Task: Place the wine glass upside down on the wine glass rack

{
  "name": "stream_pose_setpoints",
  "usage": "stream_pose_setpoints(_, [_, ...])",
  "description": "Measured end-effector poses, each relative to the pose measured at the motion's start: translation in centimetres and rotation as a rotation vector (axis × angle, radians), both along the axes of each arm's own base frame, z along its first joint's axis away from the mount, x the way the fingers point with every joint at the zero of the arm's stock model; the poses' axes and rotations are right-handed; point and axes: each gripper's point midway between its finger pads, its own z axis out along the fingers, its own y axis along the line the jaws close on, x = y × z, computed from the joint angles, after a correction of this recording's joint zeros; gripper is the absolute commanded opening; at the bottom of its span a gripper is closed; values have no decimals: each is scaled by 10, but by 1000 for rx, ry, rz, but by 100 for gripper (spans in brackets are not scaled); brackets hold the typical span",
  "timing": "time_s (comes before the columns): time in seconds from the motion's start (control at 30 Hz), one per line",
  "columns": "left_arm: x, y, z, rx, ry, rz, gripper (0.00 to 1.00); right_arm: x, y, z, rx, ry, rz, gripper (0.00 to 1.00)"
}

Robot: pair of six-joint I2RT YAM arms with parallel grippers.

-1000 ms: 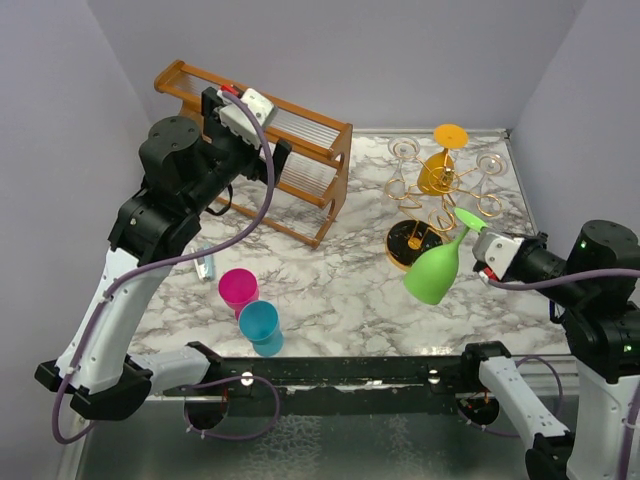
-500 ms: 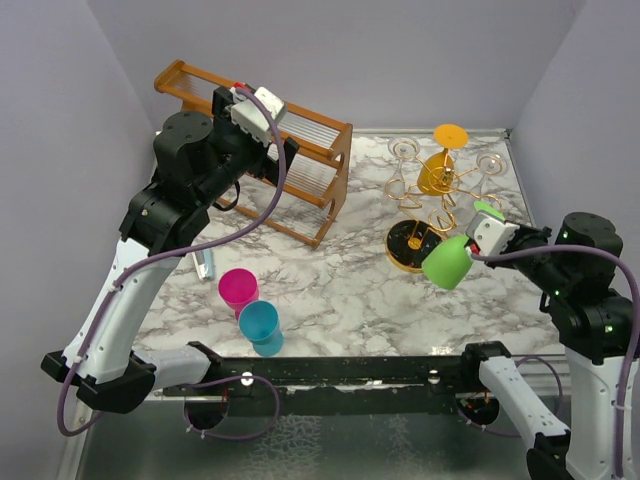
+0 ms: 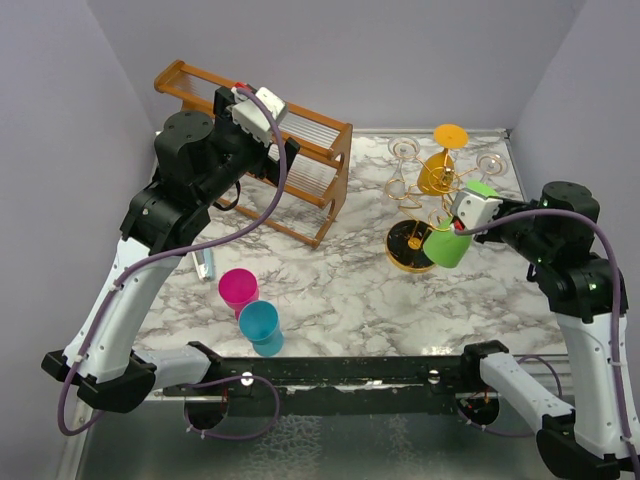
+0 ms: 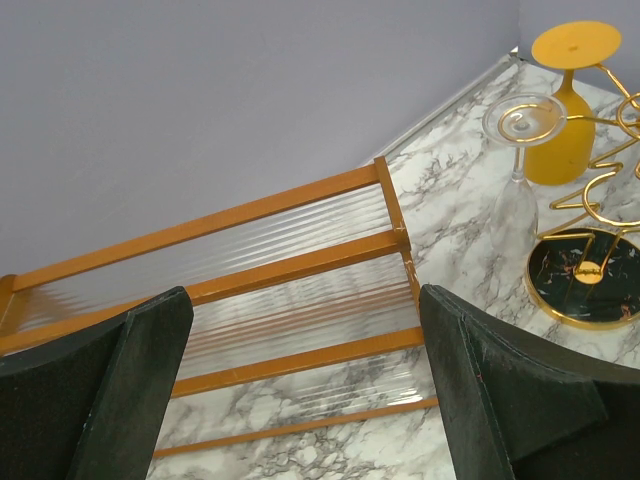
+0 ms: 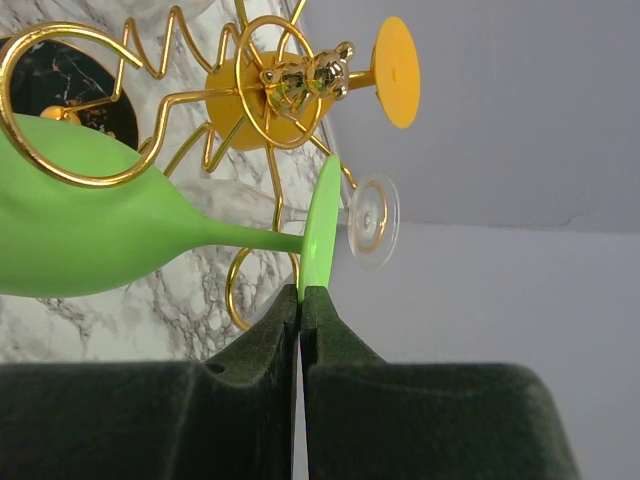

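- Hanging in the air at the near-right side of the wine glass rack (image 3: 443,196), the wine glass (image 3: 446,248) is opaque bright green, with a rounded bowl, a thin stem and a flat round foot.
- The right gripper (image 5: 301,300) has its fingers pressed together on the foot's rim, pinching it edge-on.
- The glass's long axis is tilted: the foot is high toward the far right and the bowl low, its mouth toward the near left. In the top view the bowl overlaps the edge of the rack's black, gold-rimmed base.
- In the right wrist view a gold curl crosses in front of the bowl; whether they touch cannot be told.
- An orange glass (image 3: 438,168) and two clear glasses (image 4: 522,120) hang upside down on the far arms.
- Bare marble table (image 3: 340,290) lies near and left of the base; the back and right walls stand close behind the rack.
- The left gripper (image 4: 300,390) has its fingers spread wide, holding nothing, and faces the wooden shelf (image 4: 290,270).
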Motion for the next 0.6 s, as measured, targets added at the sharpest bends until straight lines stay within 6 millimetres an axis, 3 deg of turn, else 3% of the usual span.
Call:
stream_pose_setpoints(0.2, [0,-1,0,0,0,-3,99,14,0,0,-35,-9,-3,1])
stream_pose_setpoints(0.6, [5,-5,-5,7,14,-10,99,23,-9,1,-74,-41,-55,1])
